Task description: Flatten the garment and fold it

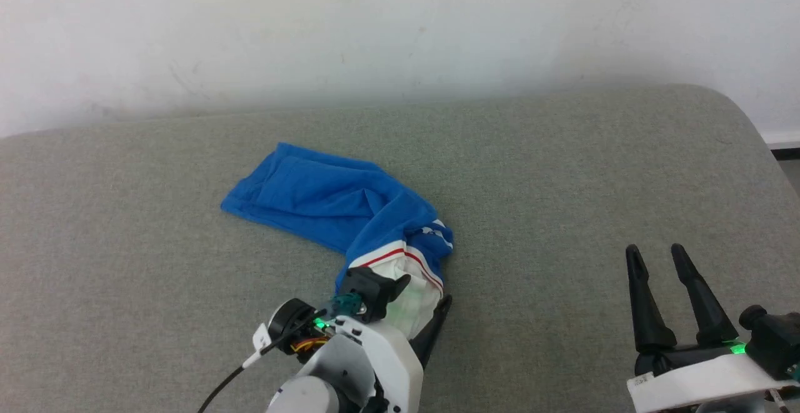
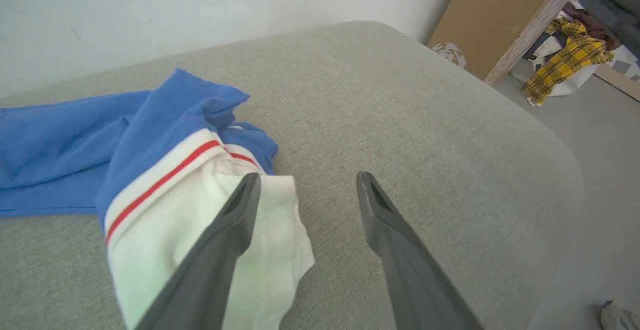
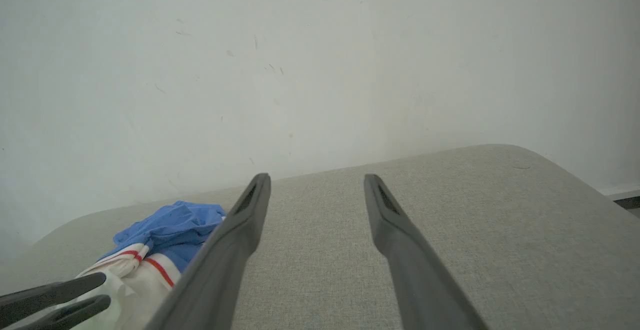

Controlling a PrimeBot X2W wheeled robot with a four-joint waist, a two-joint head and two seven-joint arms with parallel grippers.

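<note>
The garment (image 1: 325, 200) lies crumpled on the grey padded surface, a blue body stretching back-left and a white sleeve (image 1: 415, 297) with red-and-white trim toward me. My left gripper (image 1: 420, 305) hovers at that sleeve with its jaws open. In the left wrist view the left gripper (image 2: 307, 182) has one finger over the white sleeve (image 2: 200, 230) and the other over bare fabric. Nothing is pinched. My right gripper (image 1: 655, 252) stands open far right of the garment, over bare surface. In its own view, the right gripper (image 3: 316, 179) points at the wall, with the garment (image 3: 165, 227) at lower left.
The grey padded surface (image 1: 562, 182) runs back to a white wall (image 1: 400, 25) and rounds off at its right corner. Beyond that corner the left wrist view shows a brown board (image 2: 490, 20) and a yellow plaid cloth (image 2: 565, 60) on the floor.
</note>
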